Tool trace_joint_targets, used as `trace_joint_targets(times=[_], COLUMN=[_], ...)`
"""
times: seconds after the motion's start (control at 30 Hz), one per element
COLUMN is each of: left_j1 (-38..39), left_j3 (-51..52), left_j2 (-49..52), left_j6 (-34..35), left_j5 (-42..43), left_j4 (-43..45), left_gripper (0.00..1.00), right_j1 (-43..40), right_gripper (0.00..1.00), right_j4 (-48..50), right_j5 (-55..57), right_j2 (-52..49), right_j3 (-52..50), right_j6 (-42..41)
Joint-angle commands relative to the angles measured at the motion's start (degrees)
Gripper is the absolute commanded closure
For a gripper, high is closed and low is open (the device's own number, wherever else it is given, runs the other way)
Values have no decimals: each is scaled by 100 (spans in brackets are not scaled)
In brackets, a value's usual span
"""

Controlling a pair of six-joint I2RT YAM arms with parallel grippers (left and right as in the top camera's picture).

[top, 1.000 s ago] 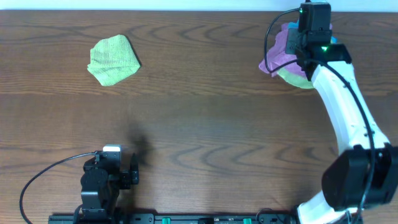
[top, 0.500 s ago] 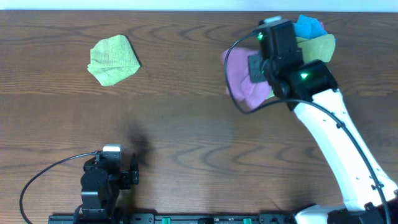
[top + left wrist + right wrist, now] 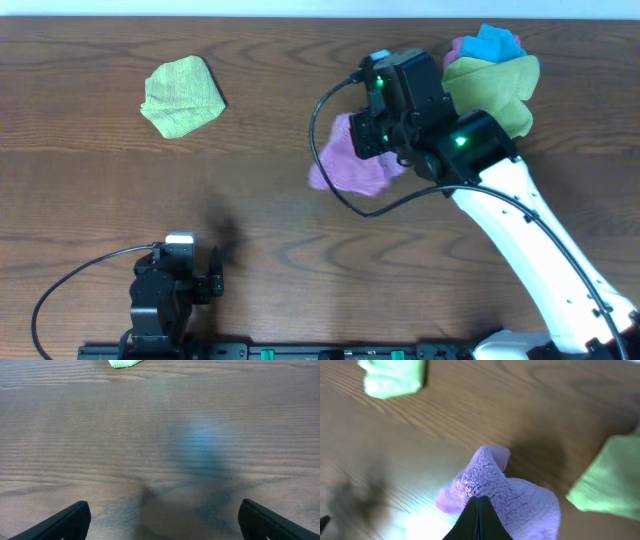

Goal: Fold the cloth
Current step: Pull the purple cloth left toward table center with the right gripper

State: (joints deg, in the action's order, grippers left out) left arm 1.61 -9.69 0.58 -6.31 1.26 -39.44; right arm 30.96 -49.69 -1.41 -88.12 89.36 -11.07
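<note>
Overhead view, contents by size:
1. Table (image 3: pixel 300 230): dark wood-grain top, carrying everything listed
2. Right arm (image 3: pixel 520 220): white, reaching from the near right corner to the middle of the table, towards the far edge
3. Left arm (image 3: pixel 160 295): black, at the near edge, left of centre
4. Large lime-green cloth (image 3: pixel 495 85): crumpled, at the far right corner
5. Cloth (image 3: pixel 345 165): purple and bunched, mid-table, nearer the far edge than the near one; the right wrist view shows it draping down from the fingers that pinch its top; whether its lower folds rest on the table cannot be told
6. Small lime-green cloth (image 3: pixel 182 95): a crumpled wad near the far left corner, well apart from the cloth
7. Right gripper (image 3: pixel 479 505): jaws pressed together on a fold of the cloth
8. Left gripper (image 3: pixel 165 527): jaws spread wide, nothing between them, bare wood beneath
9. Blue cloth (image 3: pixel 495 43): small, lying on the large lime-green cloth by the far edge
</note>
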Motion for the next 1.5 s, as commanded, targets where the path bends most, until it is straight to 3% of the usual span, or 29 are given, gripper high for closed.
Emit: trace_joint_targets(times=[0.0,0.13,0.17,0.2,0.23,0.27,0.4,0.63,0.87,0.97,1.1,1.2,1.33,1.47], left_j1=[-20,-20,-20,-20,-20,-20,-20,-20,-20,-20,-20,-20,-20,-20], left_j3=[59,59,59,59,59,59,59,59,59,59,59,59,59,59], left_j2=[-37,-37,-37,-37,-37,-37,-37,-37,-37,-37,-37,-37,-37,-37], left_j6=[-103,-101,-101,-101,-101,-101,-101,-103,-103,-101,-98,-83,409,861], left_j5=[-83,-188,-188,-188,-188,-188,-188,-188,-188,-184,-166,-155,48,299], left_j4=[-68,-72,-72,-70,-70,-70,-70,-85,-79,-79,-74,-37,63,352], left_gripper=[5,5,5,5,5,5,5,5,5,5,5,5,5,5], right_j1=[83,-4,-44,-103,-164,-234,-476,-470,-422,-358,-407,-433,-485,-498], right_gripper=[98,98,83,33,7,1,1,1,1,1,1,1,1,2], right_j4=[146,431,649,1054,1495,1941,2588,1825,1180,944,490,-11,92,262], right_j5=[-155,203,608,1158,1591,1921,2024,1545,-22,872,643,-393,-2002,-1025], right_j2=[-125,-710,-949,-1241,-1475,-1676,-1853,-1394,-1349,-1558,-2111,-2282,-2225,-2194], right_j3=[63,57,57,57,57,59,66,68,63,42,50,118,205,319], right_j6=[291,704,835,922,949,944,861,706,273,232,227,-485,-752,-632])
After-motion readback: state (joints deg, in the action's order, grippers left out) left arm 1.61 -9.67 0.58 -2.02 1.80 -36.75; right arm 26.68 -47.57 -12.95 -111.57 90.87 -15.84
